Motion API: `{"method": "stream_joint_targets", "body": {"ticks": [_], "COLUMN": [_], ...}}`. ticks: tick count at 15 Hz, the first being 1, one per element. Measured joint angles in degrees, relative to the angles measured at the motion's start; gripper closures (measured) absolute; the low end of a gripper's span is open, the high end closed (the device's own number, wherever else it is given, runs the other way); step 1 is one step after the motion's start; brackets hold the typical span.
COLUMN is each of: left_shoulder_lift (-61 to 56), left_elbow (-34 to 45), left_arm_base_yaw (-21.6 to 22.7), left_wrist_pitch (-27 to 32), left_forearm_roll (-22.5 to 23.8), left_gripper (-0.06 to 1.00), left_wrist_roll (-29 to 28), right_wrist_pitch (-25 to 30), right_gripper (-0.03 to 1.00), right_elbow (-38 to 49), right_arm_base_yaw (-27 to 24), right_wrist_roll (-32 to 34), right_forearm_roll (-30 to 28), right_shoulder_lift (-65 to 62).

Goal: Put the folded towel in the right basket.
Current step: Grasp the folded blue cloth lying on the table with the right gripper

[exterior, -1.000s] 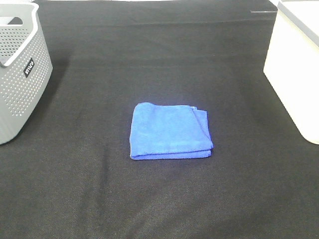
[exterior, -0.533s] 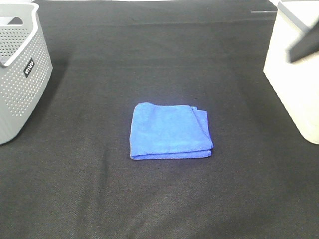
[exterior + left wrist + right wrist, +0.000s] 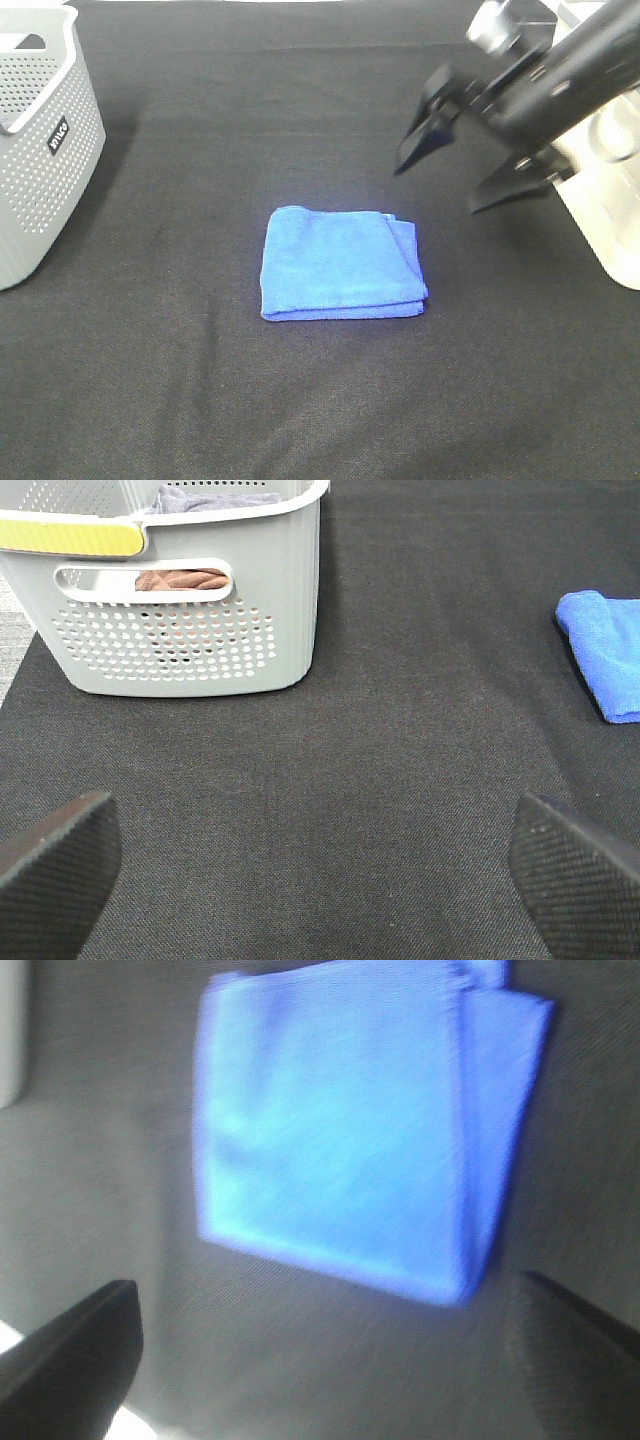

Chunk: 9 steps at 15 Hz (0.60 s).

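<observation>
A folded blue towel (image 3: 342, 264) lies flat in the middle of the black table; it also shows in the right wrist view (image 3: 350, 1130) and at the edge of the left wrist view (image 3: 605, 650). My right gripper (image 3: 452, 180) is open and empty, in the air up and to the right of the towel, with both fingers pointing toward it. The white right basket (image 3: 590, 170) stands at the right edge, partly behind the right arm. My left gripper (image 3: 320, 865) is open and empty over bare table, out of the exterior view.
A grey perforated basket (image 3: 40, 140) stands at the left edge; the left wrist view shows it (image 3: 180, 620) holding dark and brown cloths. The black table cloth (image 3: 300, 400) covers the whole surface.
My right arm has swung in from the right edge toward the towel, fingers open. The towel and baskets have not moved.
</observation>
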Motion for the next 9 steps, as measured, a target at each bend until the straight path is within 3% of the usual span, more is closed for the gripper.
{"method": "stream_joint_targets", "body": {"ticks": [5,9], "left_shoulder_lift": [0.0,0.0], "left_elbow": [0.0,0.0], "left_arm_base_yaw": [0.0,0.0], "left_wrist_pitch": [0.0,0.0], "left_forearm_roll": [-0.1,-0.1], "left_gripper": [-0.03,-0.03], "left_wrist_roll": [0.0,0.0], "right_wrist_pitch": [-1.5,-2.8], "right_gripper": [0.02,0.02], "right_elbow": [-7.6,-8.4], "right_arm_base_yaw": [0.0,-0.1], "right_wrist_roll": [0.1,0.1], "right_forearm_roll": [-2.1,-1.9], "right_shoulder_lift": [15.9,19.1]}}
